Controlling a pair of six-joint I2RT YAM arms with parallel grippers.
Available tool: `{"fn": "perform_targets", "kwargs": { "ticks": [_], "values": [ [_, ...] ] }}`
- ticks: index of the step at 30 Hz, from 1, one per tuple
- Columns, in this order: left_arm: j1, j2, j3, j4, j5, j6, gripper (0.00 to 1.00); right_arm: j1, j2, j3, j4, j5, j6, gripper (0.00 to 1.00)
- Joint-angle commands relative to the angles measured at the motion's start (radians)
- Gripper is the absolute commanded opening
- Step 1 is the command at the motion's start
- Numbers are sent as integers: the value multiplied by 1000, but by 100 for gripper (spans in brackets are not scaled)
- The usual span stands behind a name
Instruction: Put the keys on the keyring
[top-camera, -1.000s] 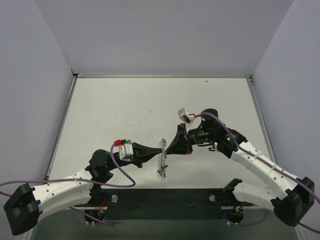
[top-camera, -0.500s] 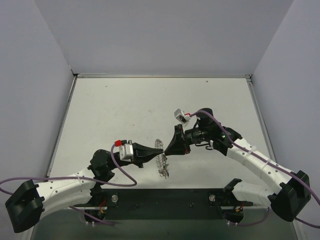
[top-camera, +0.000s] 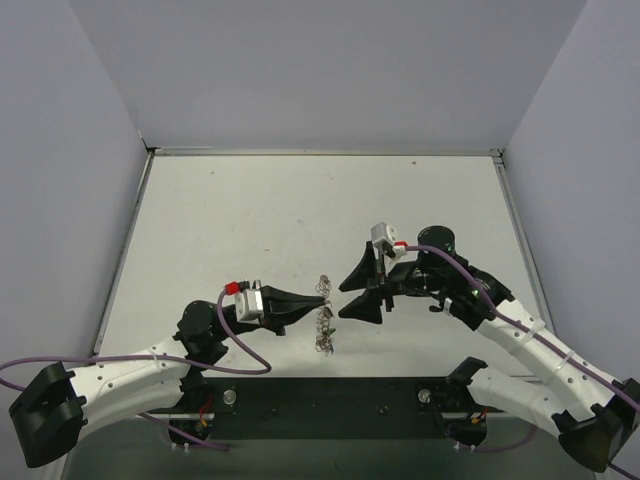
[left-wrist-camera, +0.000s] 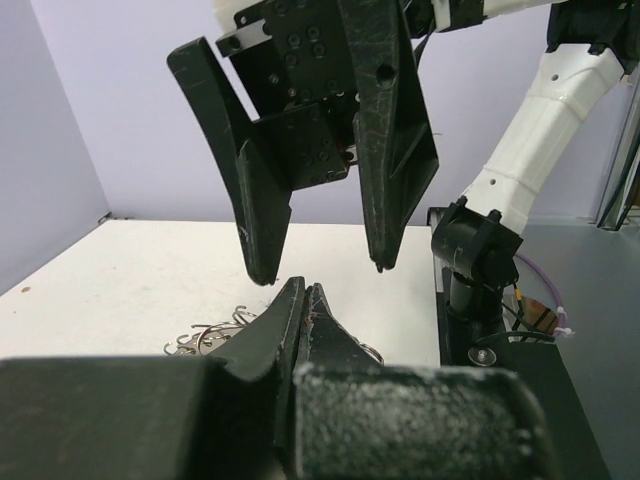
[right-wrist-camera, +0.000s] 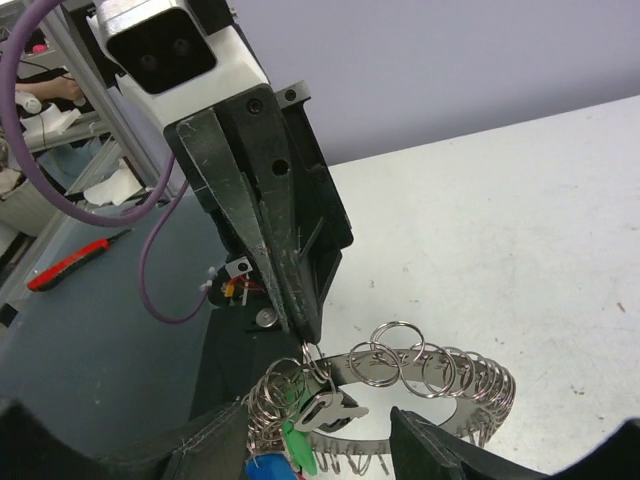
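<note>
The stiff-looking silvery coil-rimmed keyring (right-wrist-camera: 450, 376) is pinched at its rim by the closed left claw (right-wrist-camera: 303, 336); the right claw (top-camera: 343, 301) is spread, empty.

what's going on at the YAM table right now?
The left gripper is shut on the rim of the keyring, which shows edge-on from above. The right gripper faces it from the other side with its jaws open, holding nothing. In the right wrist view, keys with green and blue heads already hang at the ring near the left gripper's tips.
</note>
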Motion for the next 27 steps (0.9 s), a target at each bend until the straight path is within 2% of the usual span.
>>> {"fn": "perform_targets", "kwargs": {
  "ticks": [1, 10, 19, 27],
  "values": [
    [-4, -9, -5, 63, -47, 11, 0, -1, -16, -5, -3, 19, -50, 58],
    [-2, 84, 6, 33, -193, 47, 0, -18, -28, -35, -5, 85, -46, 59],
    [7, 325, 154, 96, -305, 114, 0, -28, -37, -64, 12, 104, -29, 62],
    [34, 532, 259, 184, -348, 174, 0, -39, -60, -92, 12, 122, -29, 64]
  ]
}}
